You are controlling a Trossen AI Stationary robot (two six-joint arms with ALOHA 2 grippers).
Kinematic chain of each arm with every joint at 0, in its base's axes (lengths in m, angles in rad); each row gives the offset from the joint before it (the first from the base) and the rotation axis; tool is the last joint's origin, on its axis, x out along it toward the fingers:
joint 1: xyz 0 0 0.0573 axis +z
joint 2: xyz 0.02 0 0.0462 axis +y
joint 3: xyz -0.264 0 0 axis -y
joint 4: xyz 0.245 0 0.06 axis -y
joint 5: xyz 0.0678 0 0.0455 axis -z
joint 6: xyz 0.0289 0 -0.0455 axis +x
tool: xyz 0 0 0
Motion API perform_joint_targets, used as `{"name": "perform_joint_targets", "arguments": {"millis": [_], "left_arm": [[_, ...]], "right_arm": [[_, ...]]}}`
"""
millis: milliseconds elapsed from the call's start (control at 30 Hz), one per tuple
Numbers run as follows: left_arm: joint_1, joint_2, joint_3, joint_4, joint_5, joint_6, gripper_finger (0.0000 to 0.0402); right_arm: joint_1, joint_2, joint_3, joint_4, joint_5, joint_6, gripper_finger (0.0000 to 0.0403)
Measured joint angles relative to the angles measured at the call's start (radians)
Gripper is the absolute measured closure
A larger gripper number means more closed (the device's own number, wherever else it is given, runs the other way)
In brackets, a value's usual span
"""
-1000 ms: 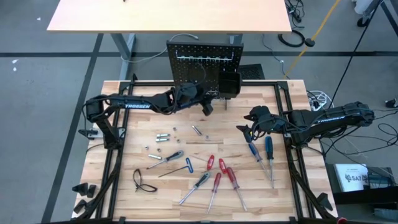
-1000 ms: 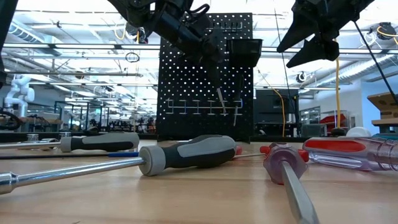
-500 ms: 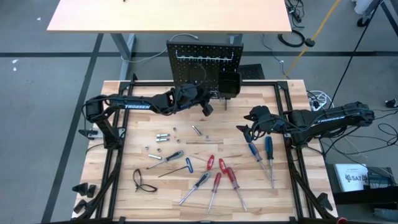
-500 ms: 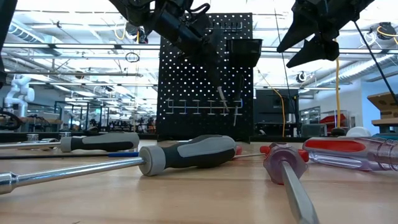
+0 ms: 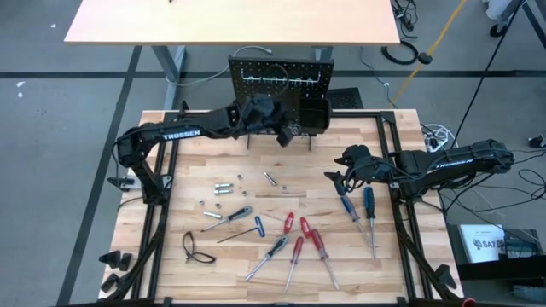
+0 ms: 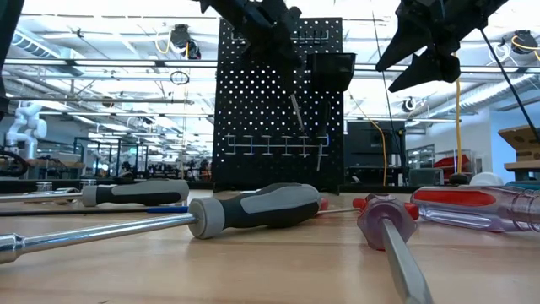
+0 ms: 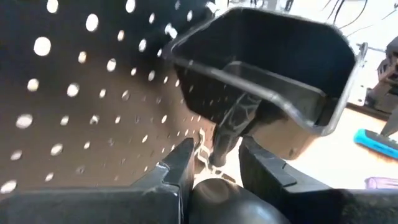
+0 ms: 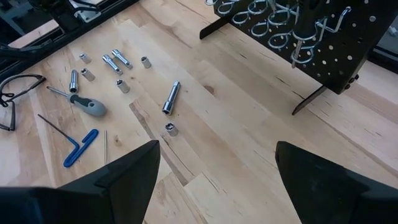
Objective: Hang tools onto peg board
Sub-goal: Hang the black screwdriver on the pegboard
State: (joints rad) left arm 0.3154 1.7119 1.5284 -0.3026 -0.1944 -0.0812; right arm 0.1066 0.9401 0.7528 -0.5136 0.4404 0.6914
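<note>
A black-handled screwdriver with a silver shaft [image 6: 295, 112] is held between the fingers [image 7: 178, 163] of the left gripper [image 5: 286, 134]; the fingers are closed around it, and the shaft stands out from their tips. In the low view its long axis is close to vertical, a little tilted, with the free end pointing downward, in front of the peg board [image 6: 253, 127]. In the left wrist view only the rounded black handle shows between the fingers, near the small black bin [image 7: 273, 68], which is just ahead of the fingertips; whether the screwdriver touches the bin, I cannot tell. The perforated panel [image 7: 81, 93] is close beside this gripper; below the gripper in the low view is the silver hook rail [image 6: 268, 145], where another black-handled screwdriver hangs.

The right gripper [image 5: 339, 182] is well apart from the left one, above the table [image 5: 256, 162]; its fingers [image 8: 118, 180] are wide open and hold nothing. Just beside it lie two blue-handled screwdrivers [image 5: 368, 205]; farther from it are the red-handled screwdrivers [image 5: 307, 237], a blue T-handle key [image 5: 247, 228] and some silver bits [image 5: 223, 188].
</note>
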Motion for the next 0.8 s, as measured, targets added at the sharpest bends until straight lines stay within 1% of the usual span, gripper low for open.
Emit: {"name": "perform_joint_targets", "arguments": {"millis": [200,367,633,800], "left_arm": [[0.005,0.003,0.0,-0.01,0.033,-0.018,0.0297],[0.016,0.016,0.002,0.034,0.039,-0.018,0.0297],[0.044,0.055,0.001,0.009,0.091,-0.044,0.0297],[0.046,0.068,0.001,0.006,0.094,-0.043,0.0297]], "right_arm": [[0.0,0.0,0.0,0.001,0.0,0.0,0.0092],[0.0,0.0,0.0,0.001,0.0,-0.004,0.0092],[0.0,0.0,0.0,0.001,0.0,-0.005,0.0092],[0.0,0.001,0.0,0.002,0.0,-0.004,0.0092]]}}
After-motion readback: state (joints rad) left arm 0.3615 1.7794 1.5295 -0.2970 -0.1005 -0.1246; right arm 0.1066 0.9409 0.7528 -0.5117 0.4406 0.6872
